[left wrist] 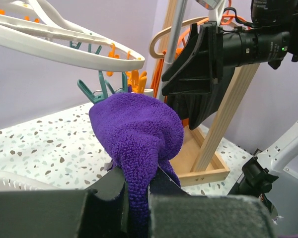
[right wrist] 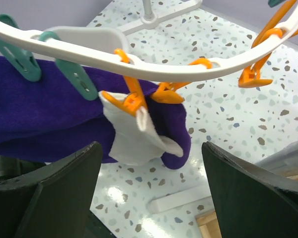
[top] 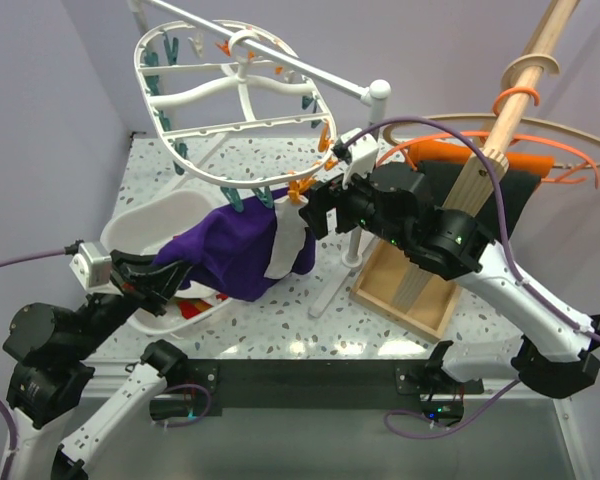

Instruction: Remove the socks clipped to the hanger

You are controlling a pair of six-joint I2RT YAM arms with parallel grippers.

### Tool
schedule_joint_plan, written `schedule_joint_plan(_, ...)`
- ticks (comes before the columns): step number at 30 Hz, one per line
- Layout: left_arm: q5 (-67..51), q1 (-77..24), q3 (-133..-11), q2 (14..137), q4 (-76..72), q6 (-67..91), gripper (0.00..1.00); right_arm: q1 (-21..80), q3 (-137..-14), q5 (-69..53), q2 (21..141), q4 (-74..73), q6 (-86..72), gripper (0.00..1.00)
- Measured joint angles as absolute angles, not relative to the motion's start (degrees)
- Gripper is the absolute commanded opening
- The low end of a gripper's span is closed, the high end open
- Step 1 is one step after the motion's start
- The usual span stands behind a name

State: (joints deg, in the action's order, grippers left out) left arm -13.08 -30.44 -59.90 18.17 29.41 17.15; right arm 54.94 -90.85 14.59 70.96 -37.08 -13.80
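A: The speckled table point(top: 280, 335) stood before a lilac wall. What did the left gripper point(left wrist: 138, 196) have?

B: Its jaws were clamped tight on the purple sock point(left wrist: 139, 129). Its own wrist view showed the cloth pinched between them and bulging up toward the hanger point(left wrist: 64, 49).

A: And the right gripper point(right wrist: 151, 168)?

B: It was spread wide and held nothing. Its wrist view showed the detail: the white sock point(right wrist: 131, 141) was pinched by one orange clip point(right wrist: 131, 101) under the hanger's rim. The purple sock lay against it from behind.

A: What did the top view add?

B: It showed a white tub point(top: 165, 212) by the left arm. A wooden rack point(top: 405, 285) stood on the right, with a black cloth point(top: 515, 195) draped there. The hanger hung tilted above the table.

A: Counts?

B: There were two socks at the hanger, one purple and one white. Two teal clips point(right wrist: 79, 82) sat over the purple sock, but whether they bit it could not be told.
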Motion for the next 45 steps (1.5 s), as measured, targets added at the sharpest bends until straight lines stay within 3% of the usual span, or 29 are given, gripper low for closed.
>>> schedule_joint_plan(7, -13.89, -30.44, -58.85, 18.70, 28.71, 17.41, 0.00, 48.82, -83.70, 4.29, 69.95, -32.93, -9.61, 0.79)
schedule_joint_plan(13, -15.22, -30.44, -57.28, 19.35, 27.99, 17.63, 0.00, 47.05, -77.28, -5.23, 68.99, -28.27, -6.11, 0.67)
schedule_joint_plan(16, -15.92, -30.44, -57.19, 19.53, 27.86, 17.98, 0.00, 46.26, -75.79, -7.68, 69.01, -26.26, -4.71, 0.56)
schedule_joint_plan(19, -16.53, -30.44, -57.19, 19.53, 27.79, 18.02, 0.00, 45.54, -75.46, -9.06, 69.43, -24.75, -3.81, 0.37)
schedule_joint_plan(21, -16.91, -30.44, -57.10, 19.55, 27.66, 18.02, 0.00, 45.19, -75.46, -9.72, 70.06, -23.97, -3.42, 0.18)
schedule_joint_plan(22, -17.17, -30.44, -56.97, 19.55, 27.42, 18.02, 0.00, 45.12, -75.46, -9.89, 70.35, -23.70, -3.14, 0.14)
schedule_joint_plan(23, -17.50, -30.44, -56.64, 19.55, 27.03, 18.06, 0.00, 45.04, -75.46, -10.07, 70.74, -23.49, -3.27, 0.00)
schedule_joint_plan(28, -20.29, -30.44, -50.02, 19.51, 22.04, 20.10, 0.00, 44.93, -75.48, -10.39, 72.29, -22.76, -4.64, 0.00)
schedule_joint_plan(33, -21.74, -30.44, -38.11, 20.53, 15.81, 22.90, 0.31, 44.95, -76.53, -13.17, 72.36, -23.16, -7.99, 0.00)
schedule_joint_plan(40, -25.50, -30.44, -32.75, 29.47, 10.24, 24.34, 0.75, 44.99, -80.29, -16.16, 72.34, -25.71, -12.93, 0.00)
schedule_joint_plan(42, -26.63, -30.44, -32.32, 30.61, 8.80, 24.56, 0.95, 44.99, -81.03, -16.27, 72.34, -26.37, -14.02, 0.00)
schedule_joint_plan(43, -26.96, -30.46, -32.21, 30.70, 8.23, 24.51, 1.00, 44.99, -81.43, -16.27, 72.34, -26.65, -14.61, 0.00)
schedule_joint_plan(45, -27.51, -30.46, -32.18, 30.20, 7.29, 24.40, 1.00, 44.99, -81.95, -16.49, 72.34, -26.83, -15.90, 0.00)
